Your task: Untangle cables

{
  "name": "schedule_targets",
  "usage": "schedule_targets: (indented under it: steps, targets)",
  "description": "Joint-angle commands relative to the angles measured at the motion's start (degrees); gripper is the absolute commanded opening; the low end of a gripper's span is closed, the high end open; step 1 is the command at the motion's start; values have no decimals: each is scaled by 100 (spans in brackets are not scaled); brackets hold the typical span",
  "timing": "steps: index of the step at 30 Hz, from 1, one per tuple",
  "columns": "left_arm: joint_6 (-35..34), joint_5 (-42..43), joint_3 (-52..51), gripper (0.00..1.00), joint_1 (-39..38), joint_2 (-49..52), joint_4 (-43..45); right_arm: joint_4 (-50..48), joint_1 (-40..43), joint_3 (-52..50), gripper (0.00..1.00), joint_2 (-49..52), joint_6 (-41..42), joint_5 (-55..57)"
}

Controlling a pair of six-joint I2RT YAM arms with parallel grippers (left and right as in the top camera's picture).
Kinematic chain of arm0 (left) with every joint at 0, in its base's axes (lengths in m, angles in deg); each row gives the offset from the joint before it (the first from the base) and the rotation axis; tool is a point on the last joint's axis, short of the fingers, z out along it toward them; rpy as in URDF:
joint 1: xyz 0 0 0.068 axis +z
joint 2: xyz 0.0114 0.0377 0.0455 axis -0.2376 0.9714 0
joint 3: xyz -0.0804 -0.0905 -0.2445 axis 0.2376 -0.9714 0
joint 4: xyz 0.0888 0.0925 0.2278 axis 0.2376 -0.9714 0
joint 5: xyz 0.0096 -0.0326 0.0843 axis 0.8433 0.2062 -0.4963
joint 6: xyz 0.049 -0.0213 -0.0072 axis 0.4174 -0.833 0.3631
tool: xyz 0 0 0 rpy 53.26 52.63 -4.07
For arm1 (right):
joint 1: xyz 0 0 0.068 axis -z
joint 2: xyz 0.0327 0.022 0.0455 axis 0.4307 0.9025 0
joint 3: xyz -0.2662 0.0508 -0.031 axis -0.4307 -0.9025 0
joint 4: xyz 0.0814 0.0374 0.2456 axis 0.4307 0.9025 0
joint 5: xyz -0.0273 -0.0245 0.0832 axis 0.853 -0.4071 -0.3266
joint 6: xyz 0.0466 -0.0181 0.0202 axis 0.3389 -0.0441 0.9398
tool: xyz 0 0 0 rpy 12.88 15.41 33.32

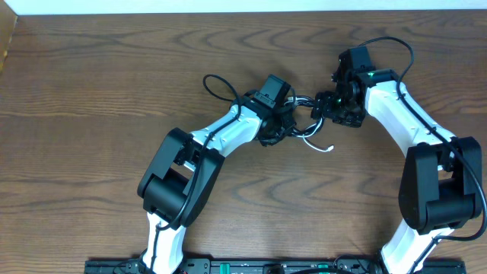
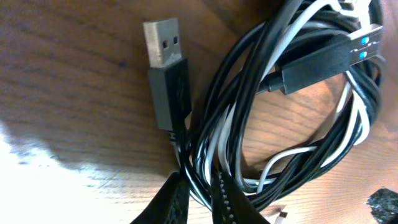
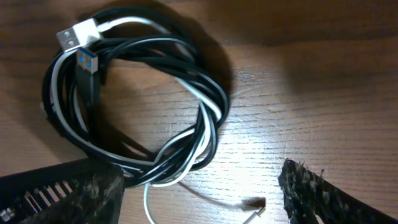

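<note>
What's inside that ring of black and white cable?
Bare wooden table shows through the coil, and a black plug lies inside its rim. The wood under the strands is covered.

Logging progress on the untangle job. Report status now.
Left gripper shut on cable coil. Right gripper open at coil's edge. Black and white cords wound together, black USB plug sticking out. No obstruction seen.

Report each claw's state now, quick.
Left claw: closed on the cables.
Right claw: open, holding nothing.
</note>
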Motion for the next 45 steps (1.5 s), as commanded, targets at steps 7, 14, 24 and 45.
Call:
schedule_targets:
  steps: [7,14,24,45]
  targets:
    - [-50,-800,-33,17,-214,273,-35,22,17,-4,77,15,-35,63]
    - [-55,-1414,-33,17,-592,535,50,33,13,-4,77,15,-48,63]
    - [201,-1578,-33,7,-651,588,160,66,17,-4,78,15,-94,63]
    - [3906,-1274,-31,7,-533,-1794,133,-249,28,-4,78,15,-1292,-1633]
